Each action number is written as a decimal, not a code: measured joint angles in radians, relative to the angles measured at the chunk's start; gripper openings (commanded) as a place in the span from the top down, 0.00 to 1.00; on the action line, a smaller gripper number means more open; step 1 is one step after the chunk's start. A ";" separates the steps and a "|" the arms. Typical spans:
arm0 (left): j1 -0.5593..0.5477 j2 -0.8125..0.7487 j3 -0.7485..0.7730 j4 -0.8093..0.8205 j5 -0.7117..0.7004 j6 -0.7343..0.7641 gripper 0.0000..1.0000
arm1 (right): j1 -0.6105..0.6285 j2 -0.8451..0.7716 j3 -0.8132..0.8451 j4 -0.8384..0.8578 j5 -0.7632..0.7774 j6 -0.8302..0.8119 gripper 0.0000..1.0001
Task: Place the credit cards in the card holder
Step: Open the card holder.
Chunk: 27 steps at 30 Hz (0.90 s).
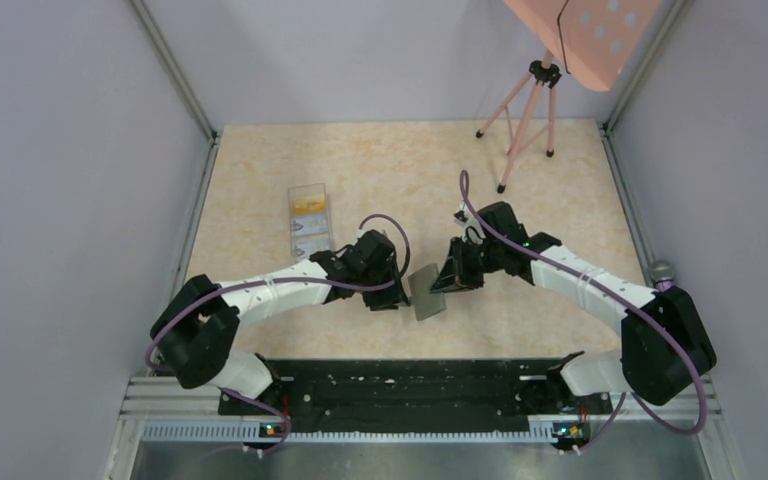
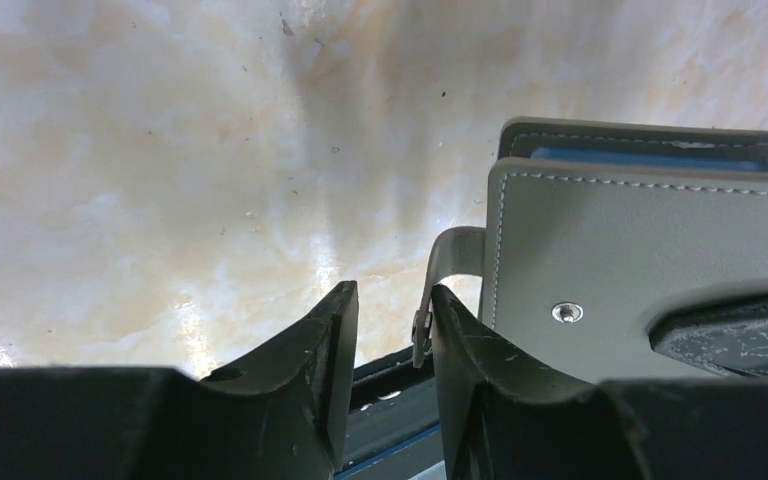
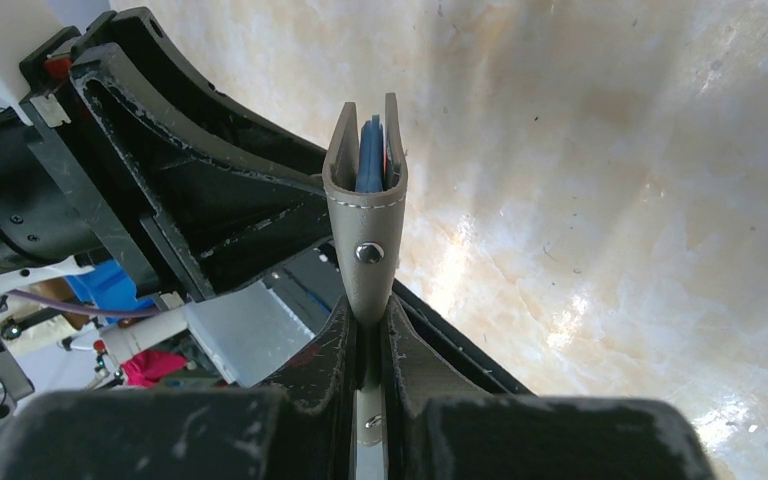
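Beige marbled desk (image 1: 380, 160), boxed in by plain lilac-grey walls, with a pink-legged tripod (image 1: 523, 125) carrying a perforated pink panel at the far right corner: two robot arms meet at centre over the card holder (image 1: 426, 293). The right claw (image 3: 365, 312) is clamped on one edge of the dark grey wallet, holding it up so its two leaves stand narrowly apart and the blue lining (image 3: 370, 155) shows between them. The left claw (image 2: 390, 305) stands parted, gripping nothing, with the wallet's snap tab (image 2: 447, 262) hanging in the gap against one finger. The credit cards (image 1: 309, 207), orange-yellow and pale grey, lie in a clear plastic box (image 1: 310, 188) on the desk, close behind the left arm; whether any card sits in the slots cannot be told. The step looks to be opening the wallet, an early stage of the job. Done well, the left claw would close squarely on the tab or the near leaf alone, not both leaves, then draw it away slowly against a firm right-hand pinch. A thin tab may slip out, and too hard a pull could twist the wallet free.
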 measured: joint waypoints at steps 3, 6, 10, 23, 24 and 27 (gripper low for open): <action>0.000 0.003 0.000 0.001 -0.010 0.000 0.60 | 0.000 0.000 0.000 0.000 -0.009 0.000 1.00; 0.000 0.003 0.000 0.006 -0.013 0.000 0.58 | 0.000 0.000 0.000 0.001 -0.018 0.001 1.00; 0.003 0.003 0.000 0.019 -0.023 0.000 0.60 | 0.000 0.000 0.000 0.002 -0.026 0.002 1.00; 0.021 0.008 0.011 0.043 -0.029 0.024 1.00 | 0.000 0.000 0.000 0.031 -0.038 0.016 0.74; 0.021 0.006 0.020 0.033 -0.031 0.040 1.00 | 0.000 0.000 0.000 0.031 -0.037 0.017 0.62; 0.023 0.000 0.072 -0.038 -0.054 0.108 1.00 | 0.000 -0.002 0.003 0.025 -0.026 0.011 0.34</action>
